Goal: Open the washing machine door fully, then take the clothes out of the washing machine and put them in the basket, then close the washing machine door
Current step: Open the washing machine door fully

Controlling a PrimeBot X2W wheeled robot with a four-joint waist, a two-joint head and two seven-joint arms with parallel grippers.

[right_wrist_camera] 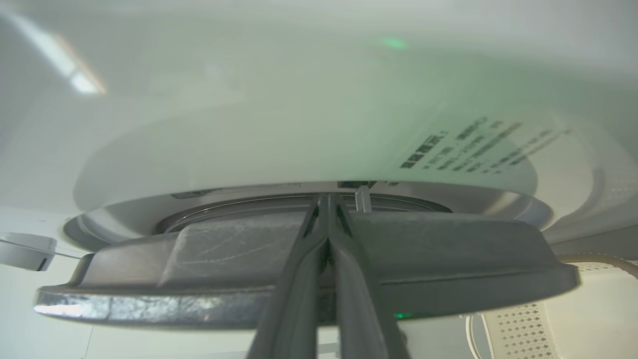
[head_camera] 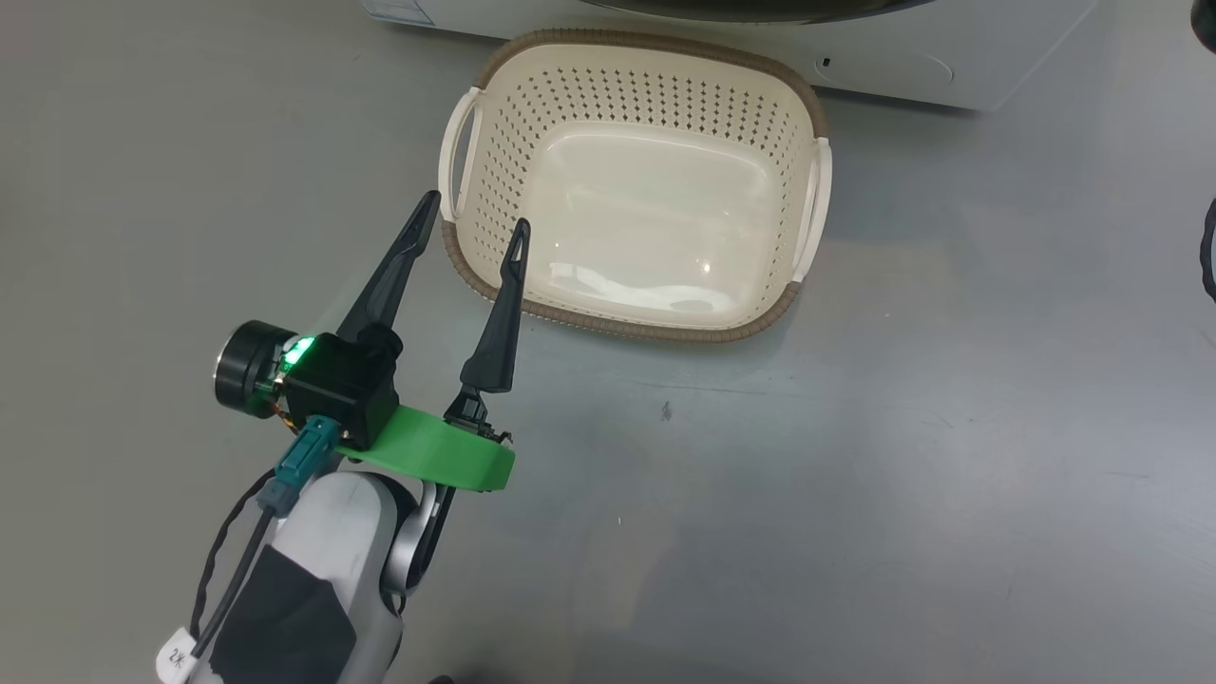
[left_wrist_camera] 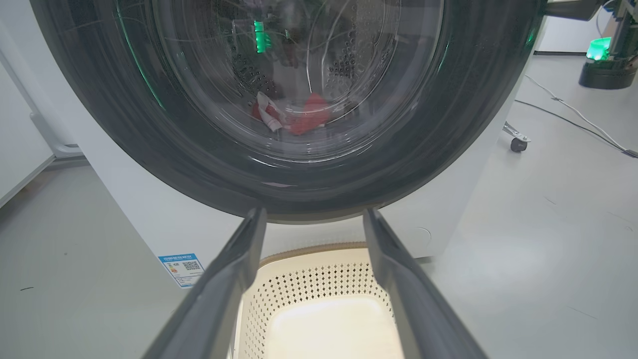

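The cream basket point(head_camera: 608, 328) sits empty on the grey floor before the white washing machine point(head_camera: 902, 66). My left gripper point(head_camera: 479, 209) hovers open at the basket's near left corner, nothing between its fingers. In the left wrist view the gripper point(left_wrist_camera: 314, 214) faces the washing machine door point(left_wrist_camera: 149, 139), and red and white clothes point(left_wrist_camera: 309, 114) lie behind its glass. In the right wrist view my right gripper point(right_wrist_camera: 327, 199) is shut, with its tips over the door's dark rim point(right_wrist_camera: 448, 259), seen edge-on. The glass bowl point(right_wrist_camera: 299, 139) bulges beyond. I cannot tell how far the door stands ajar.
A blue label point(left_wrist_camera: 182, 269) marks the machine's lower front. To the right, a castor point(left_wrist_camera: 518, 144), a floor cable point(left_wrist_camera: 573, 112) and a black base with a green light point(left_wrist_camera: 605, 70). A white panel point(left_wrist_camera: 20, 139) stands at left. A dark cable point(head_camera: 1208, 247) hangs at the head view's right edge.
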